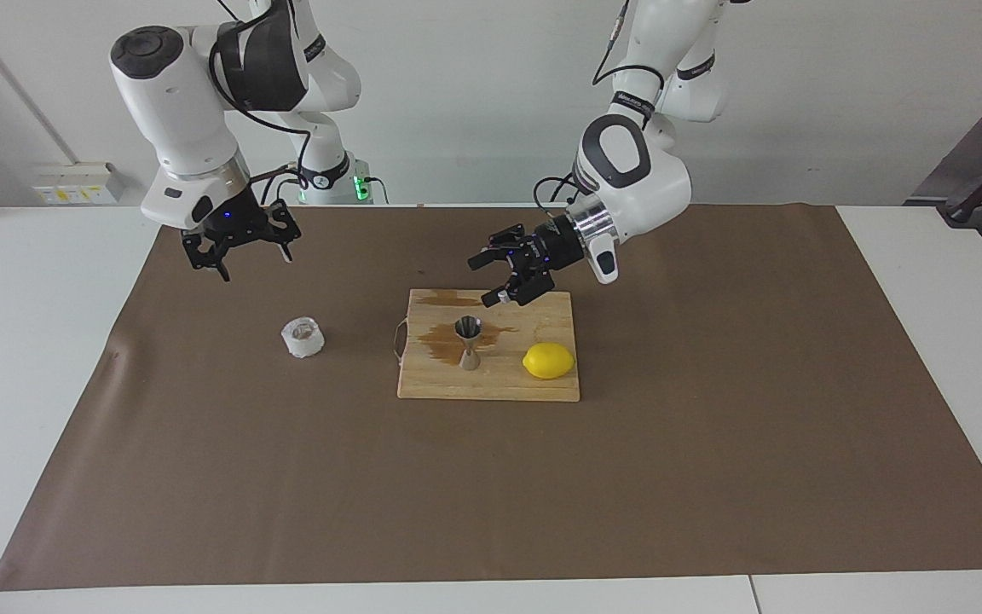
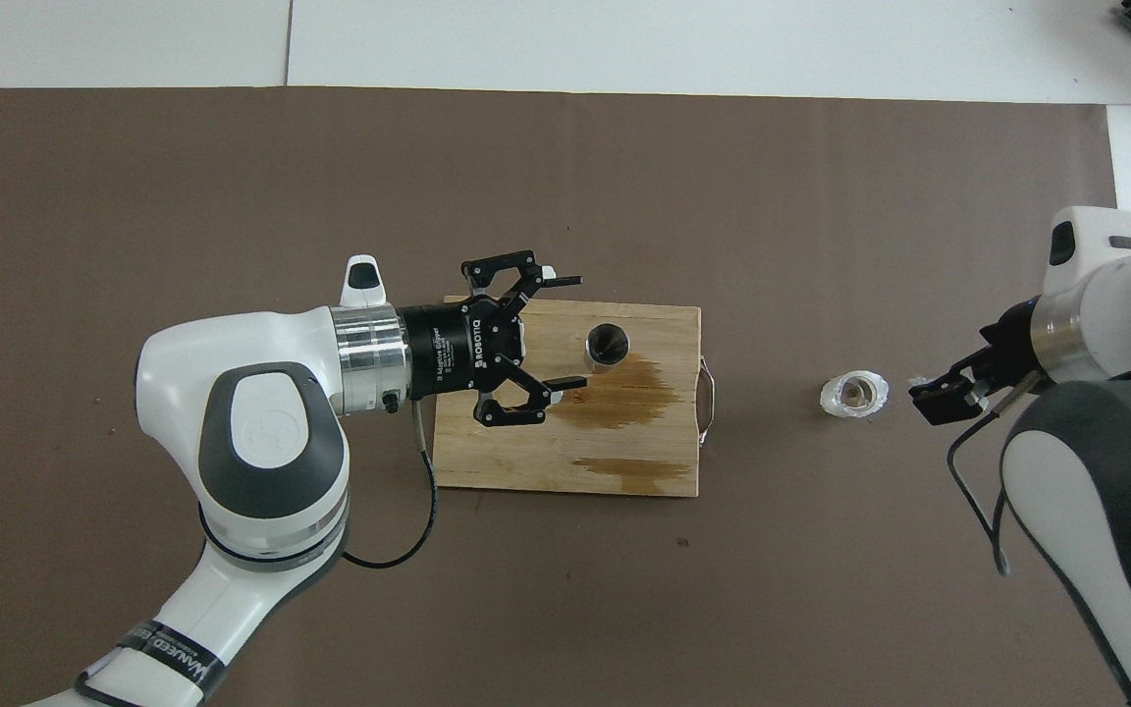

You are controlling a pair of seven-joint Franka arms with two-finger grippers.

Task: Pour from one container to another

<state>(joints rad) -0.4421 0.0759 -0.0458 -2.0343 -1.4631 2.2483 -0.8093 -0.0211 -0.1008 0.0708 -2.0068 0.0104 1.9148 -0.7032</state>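
The translucent cup (image 1: 303,337) stands upright on the brown mat (image 1: 713,443) toward the right arm's end of the bench, well apart from the wooden board (image 1: 491,388). The steel jigger (image 1: 468,342) stands upright on that board, just beside a dark wet stain (image 1: 440,339), and a lemon (image 1: 548,361) lies near it on the same board. The stain suggests that liquid fell beside the jigger, which is perhaps why the board is under it, to catch what is spilled. The right gripper (image 1: 240,249) hangs in the air over the mat, with its fingers apart and holding nothing; the cup is not touched. The left gripper (image 1: 510,271) is over the board's left end, where the lemon lies, also open and empty, pointing sideways toward the jigger. Whether the cup contains any liquid I cannot tell from the overhead view. I judge that the pouring is finished or not yet started, since both containers stand free.
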